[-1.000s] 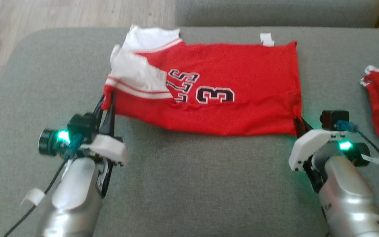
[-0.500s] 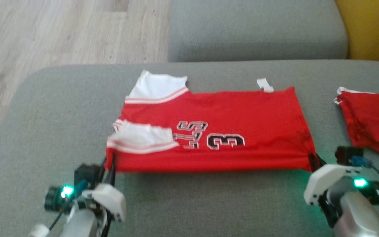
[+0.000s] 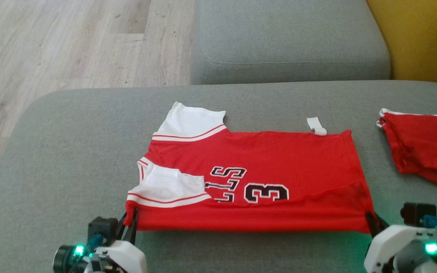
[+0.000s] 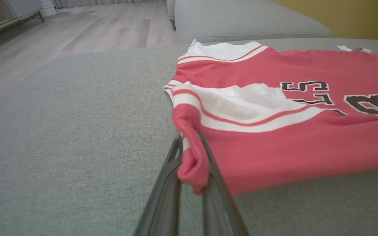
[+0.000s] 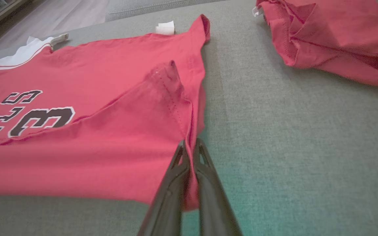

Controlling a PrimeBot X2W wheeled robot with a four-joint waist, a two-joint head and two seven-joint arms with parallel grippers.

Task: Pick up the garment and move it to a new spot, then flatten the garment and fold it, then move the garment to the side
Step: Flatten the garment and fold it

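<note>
While your left gripper (image 3: 129, 222) clamps one near corner of the red garment (image 3: 271, 159) and your right gripper (image 3: 370, 220) clamps the other, the cloth stretches between and beyond both fingertips on the grey cushion (image 3: 59, 151), probably pulled taut so the fold lies flat.

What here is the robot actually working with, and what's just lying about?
Part of the job:
- the red jersey with white sleeves, spread on the grey couch
- the left fingers and right fingers, each pinching a near corner of it

Just lying about:
- the crumpled red garment to the right
- the wooden floor
</note>
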